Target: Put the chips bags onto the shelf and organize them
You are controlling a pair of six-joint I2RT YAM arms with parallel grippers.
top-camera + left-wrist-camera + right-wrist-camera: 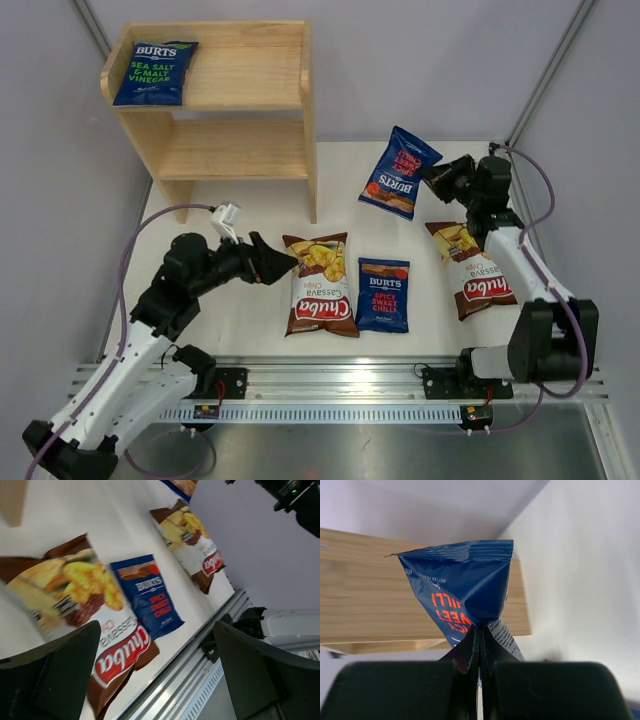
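The wooden shelf (240, 150) stands at the back left, with a green-lettered Burts bag (155, 72) lying on its top tier; it also fills the background of the right wrist view (360, 595). My right gripper (432, 177) is shut on the edge of a red-lettered Burts bag (400, 172), held above the table; the pinch shows in the right wrist view (481, 630). My left gripper (272, 262) is open and empty beside a Chuba bag (320, 285). A second red-lettered Burts bag (384, 294) lies to its right. Another Chuba bag (472, 268) lies under the right arm.
The aluminium rail (350, 385) runs along the table's near edge, with both arm bases on it. Grey walls close in the left, right and back. The shelf's lower tier (235, 150) holds nothing.
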